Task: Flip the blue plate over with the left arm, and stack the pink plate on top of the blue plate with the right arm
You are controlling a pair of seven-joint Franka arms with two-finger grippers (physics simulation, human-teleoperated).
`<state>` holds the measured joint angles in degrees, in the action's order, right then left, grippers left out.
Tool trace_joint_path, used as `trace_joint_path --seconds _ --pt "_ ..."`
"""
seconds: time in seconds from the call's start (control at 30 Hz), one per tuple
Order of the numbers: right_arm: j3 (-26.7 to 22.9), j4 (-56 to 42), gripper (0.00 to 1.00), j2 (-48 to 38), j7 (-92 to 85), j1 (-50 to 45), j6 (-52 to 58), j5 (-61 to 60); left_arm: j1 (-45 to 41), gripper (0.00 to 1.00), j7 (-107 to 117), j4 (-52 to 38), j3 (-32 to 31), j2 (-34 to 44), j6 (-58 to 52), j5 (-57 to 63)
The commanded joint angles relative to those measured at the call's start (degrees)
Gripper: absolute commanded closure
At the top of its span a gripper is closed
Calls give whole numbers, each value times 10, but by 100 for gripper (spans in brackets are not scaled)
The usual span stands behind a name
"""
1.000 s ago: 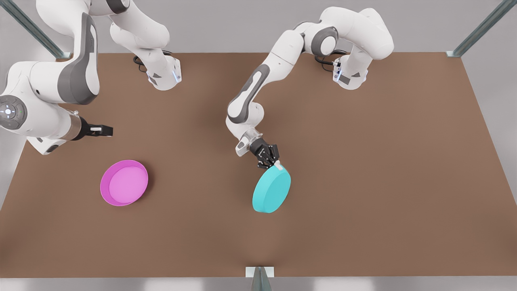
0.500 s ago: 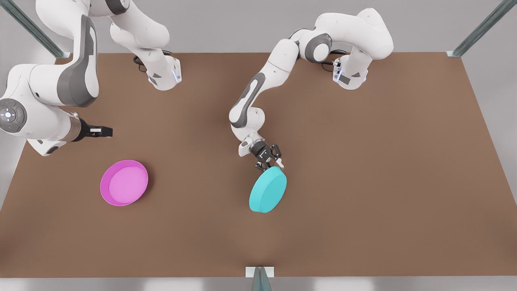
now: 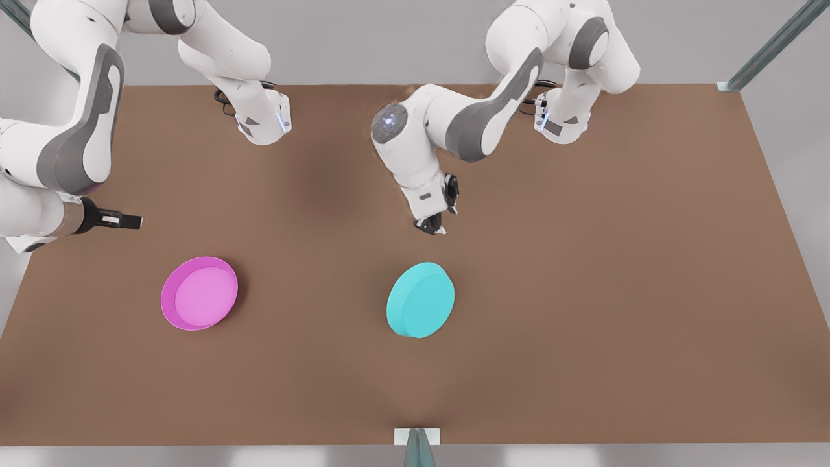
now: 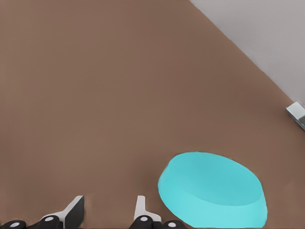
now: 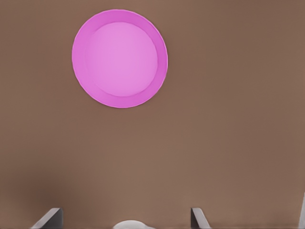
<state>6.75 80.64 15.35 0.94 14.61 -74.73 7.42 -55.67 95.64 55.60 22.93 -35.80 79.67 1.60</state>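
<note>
Two plates lie well apart on the bench (image 3: 583,292), and the next move turns on the pink one. The blue plate (image 3: 421,299) is still tilted, tipping over toward rim-down, so the flip isn't quite done; your left hand (image 3: 433,226) hangs above the bench just behind it with its fingers (image 4: 139,209) spread and empty. The pink plate (image 3: 200,293) sits rim-up toward the front view's left. Your right hand (image 3: 126,222) is the nearer one to it, off its far-left side and clear of the rim, fingers (image 5: 47,218) spread wide. From that hand, the plate lies ahead; you likely need to close on its rim, then carry it across to the blue plate.
</note>
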Motion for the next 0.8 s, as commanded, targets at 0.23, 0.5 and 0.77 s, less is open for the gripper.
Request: trace_joint_path --seconds 0.23,0.5,0.77 --pt "1 228 0 77 -33 84 -428 -102 355 0 -808 11 22 81 -143 -144" --pt "0 197 0 164 -57 147 -466 -188 552 0 -809 149 -300 164 -52 17" --pt "0 203 0 206 -147 147 -517 -192 552 0 -807 108 -304 154 -72 -5"
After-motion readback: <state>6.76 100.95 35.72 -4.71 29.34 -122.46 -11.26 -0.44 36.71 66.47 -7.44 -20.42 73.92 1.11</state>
